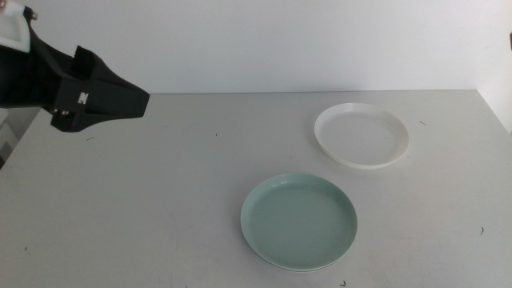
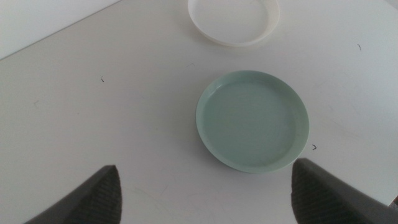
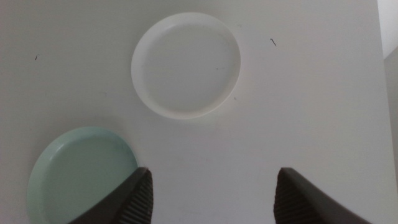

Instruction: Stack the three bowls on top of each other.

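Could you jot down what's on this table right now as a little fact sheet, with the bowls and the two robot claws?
Bowls seen: two
Mint green bowl: near middle of table, empty
White bowl: farther back, to the right, apart from the green one
Grey bowl: not visible
Stacking: not begun
Left gripper: raised above the table, jaws open, holding nothing
Right gripper: above the table, jaws open, holding nothing

Left gripper (image 2: 205, 196) and right gripper (image 3: 211, 196) both hover above the table, fingers apart

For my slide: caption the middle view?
Left gripper raised above table; mint bowl and white bowl apart.
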`<state>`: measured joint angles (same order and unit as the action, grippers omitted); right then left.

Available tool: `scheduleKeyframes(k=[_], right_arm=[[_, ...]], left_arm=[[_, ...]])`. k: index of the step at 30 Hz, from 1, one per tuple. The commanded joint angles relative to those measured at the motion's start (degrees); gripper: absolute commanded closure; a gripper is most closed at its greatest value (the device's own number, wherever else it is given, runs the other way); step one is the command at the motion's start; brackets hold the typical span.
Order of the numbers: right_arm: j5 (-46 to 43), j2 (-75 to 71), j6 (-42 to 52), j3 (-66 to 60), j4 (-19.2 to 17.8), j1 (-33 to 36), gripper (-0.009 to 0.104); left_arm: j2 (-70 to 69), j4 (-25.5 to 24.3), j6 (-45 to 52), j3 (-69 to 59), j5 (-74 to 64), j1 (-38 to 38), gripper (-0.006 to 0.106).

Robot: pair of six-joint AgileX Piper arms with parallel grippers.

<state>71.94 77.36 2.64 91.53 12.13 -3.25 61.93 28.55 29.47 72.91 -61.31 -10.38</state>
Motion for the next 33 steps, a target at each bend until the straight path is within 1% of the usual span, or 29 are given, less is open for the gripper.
scheduleKeyframes(k=[1,4,12,14,17,19,22,27,30,33], right_arm=[[1.9,3.6,0.0,6.3,0.7,0.1,0.046],[1.9,8.0,-0.8,10.9,1.0,0.1,0.046],[1.2,19.4,-1.1,17.9,1.6,0.1,0.046],[1.6,22.7,-2.2,19.5,2.6,0.1,0.046],[1.8,27.0,-3.4,21.8,5.5,0.1,0.046],[1.8,30.0,-3.4,23.7,6.7,0.1,0.046],[1.8,33.9,-3.4,27.1,6.1,0.1,0.046],[1.9,39.7,-4.4,32.1,2.9,0.1,0.044],[2.0,43.0,-4.9,34.6,0.8,0.2,0.04],[1.7,45.7,-4.9,36.3,0.2,0.2,0.03]], left_arm=[[-0.9,2.0,-0.3,1.6,2.3,0.1,-0.005],[-0.9,2.0,-0.3,1.6,2.3,0.1,-0.005],[-0.9,2.0,-0.3,1.6,2.3,0.1,-0.005],[-0.9,2.0,-0.3,1.6,2.3,0.1,-0.005],[-0.9,2.0,-0.3,1.6,2.3,0.1,-0.005],[-0.9,2.0,-0.3,1.6,2.3,0.1,-0.005],[-0.9,2.0,-0.3,1.6,2.3,0.1,-0.005],[-0.9,2.0,-0.3,1.6,2.3,0.1,-0.005],[-0.9,2.0,-0.3,1.6,2.3,0.1,-0.005],[-0.9,2.0,-0.3,1.6,2.3,0.1,-0.005]])
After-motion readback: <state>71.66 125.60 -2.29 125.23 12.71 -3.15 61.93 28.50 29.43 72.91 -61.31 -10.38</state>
